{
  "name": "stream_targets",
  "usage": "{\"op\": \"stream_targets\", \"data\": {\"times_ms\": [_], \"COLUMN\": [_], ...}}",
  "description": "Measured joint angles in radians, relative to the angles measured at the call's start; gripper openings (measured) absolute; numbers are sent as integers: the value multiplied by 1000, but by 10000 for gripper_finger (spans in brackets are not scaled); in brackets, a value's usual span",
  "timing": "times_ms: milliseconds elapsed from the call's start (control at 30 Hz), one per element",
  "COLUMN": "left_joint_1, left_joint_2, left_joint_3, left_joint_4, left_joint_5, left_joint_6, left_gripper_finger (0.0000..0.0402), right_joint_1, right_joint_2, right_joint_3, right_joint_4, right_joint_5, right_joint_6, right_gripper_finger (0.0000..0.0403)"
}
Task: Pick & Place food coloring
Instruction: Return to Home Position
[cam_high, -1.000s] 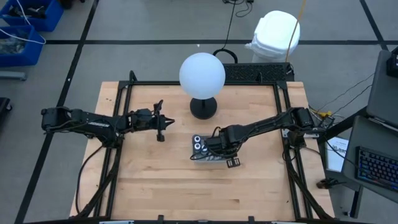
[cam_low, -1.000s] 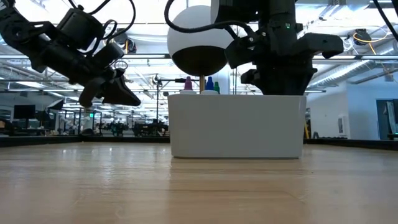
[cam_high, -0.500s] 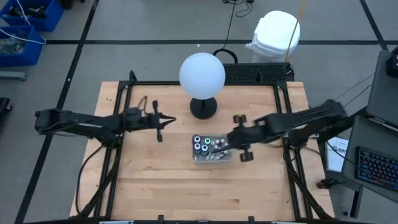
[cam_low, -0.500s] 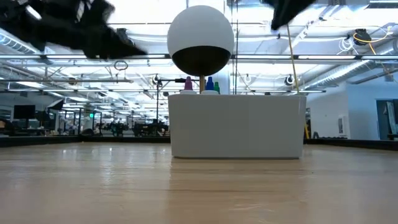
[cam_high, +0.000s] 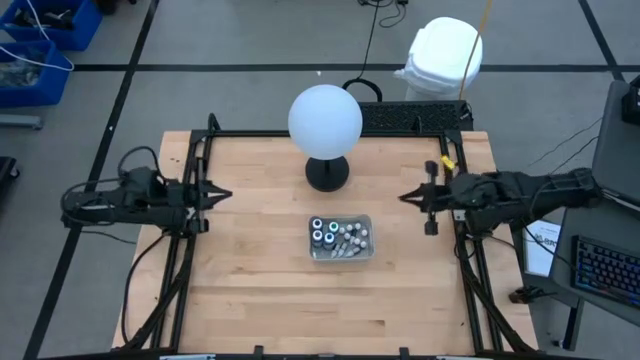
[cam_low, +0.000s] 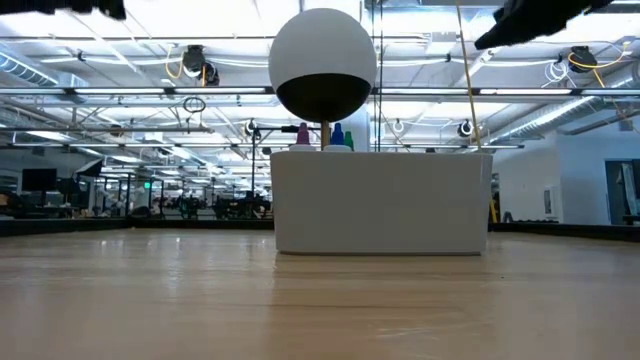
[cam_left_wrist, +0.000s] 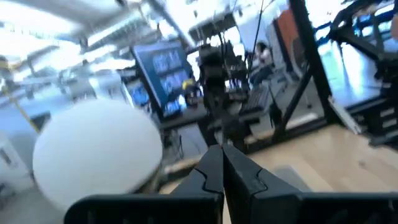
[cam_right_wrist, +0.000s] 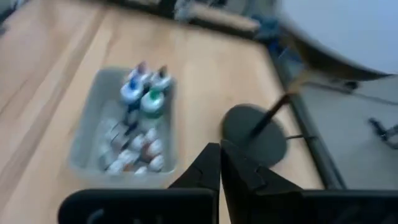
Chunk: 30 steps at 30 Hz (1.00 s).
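Observation:
The food coloring bottles (cam_high: 338, 237) sit together in a clear rectangular tray (cam_high: 366, 252) at the table's middle. The dark round ones with white and teal tops (cam_right_wrist: 142, 93) stand at one end, and the small white-topped ones (cam_right_wrist: 134, 152) fill the other. In the low view only coloured tips (cam_low: 322, 134) rise above the tray wall (cam_low: 380, 205). My left gripper (cam_high: 226, 194) is shut at the left edge, raised and pointing toward the centre. My right gripper (cam_high: 404, 197) is shut at the right edge, aimed at the tray. Both are empty.
A big white globe (cam_high: 325, 118) on a black round base (cam_high: 327, 173) stands just behind the tray. Black frame rails (cam_high: 190, 250) run along the table's left and right edges. Bare wood lies in front of the tray and on both sides of it.
My right gripper has risen off the tray, drawn back toward the table's right edge, tipped up nearer level and shut empty. My left gripper has pulled back toward the left edge and risen, tipping up to level. The bottles have stayed in the tray.

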Motion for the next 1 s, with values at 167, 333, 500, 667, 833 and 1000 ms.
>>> {"op": "stream_targets", "data": {"times_ms": [167, 333, 500, 667, 833, 1000], "left_joint_1": [34, 87, 192, 284, 348, 373], "left_joint_2": [-65, -21, 39, 7, -72, -129], "left_joint_3": [-78, -183, -239, -230, -234, -245], "left_joint_4": [68, 250, 314, 314, 272, 218], "left_joint_5": [23, 51, 67, 171, 237, 240], "left_joint_6": [-28, -7, -59, -104, -137, -165], "left_gripper_finger": [3, 4, 3, 3, 2, 1], "right_joint_1": [-117, -219, -320, -448, -530, -531], "right_joint_2": [-200, -318, -348, -360, -438, -539], "right_joint_3": [-144, -245, -389, -476, -494, -510], "right_joint_4": [161, 260, 428, 531, 516, 493], "right_joint_5": [-143, -274, -418, -575, -680, -679], "right_joint_6": [-18, 9, 9, 9, 59, 100], "right_gripper_finger": [1, 1, 0, 0, 0, 0]}}
